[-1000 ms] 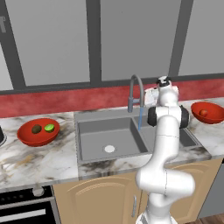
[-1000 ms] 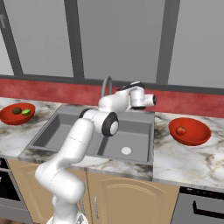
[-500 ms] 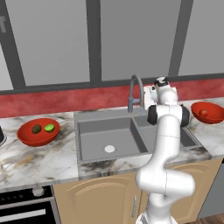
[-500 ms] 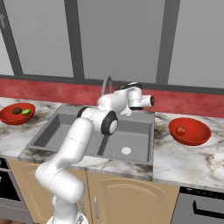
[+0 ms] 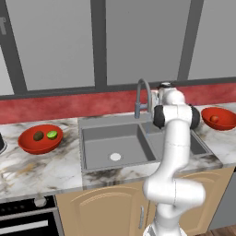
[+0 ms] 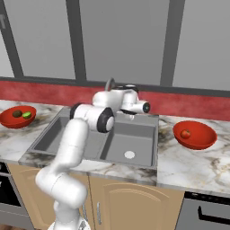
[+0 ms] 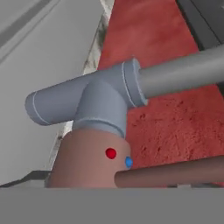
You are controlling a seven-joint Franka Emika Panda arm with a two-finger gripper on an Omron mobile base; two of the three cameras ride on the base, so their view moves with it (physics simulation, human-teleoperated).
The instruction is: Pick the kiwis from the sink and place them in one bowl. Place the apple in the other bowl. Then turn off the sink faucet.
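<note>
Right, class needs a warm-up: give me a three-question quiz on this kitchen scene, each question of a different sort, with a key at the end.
1. True or false: both kiwis lie in the bowl left of the sink.
2. What sits in the other red bowl? A) a kiwi B) the apple C) nothing
3. Fill in: the hand view looks closely at the base of the ___.

Key
1. True: the brown one and the green one lie together in the left bowl.
2. B.
3. Faucet; the gripper is open near it.
</note>
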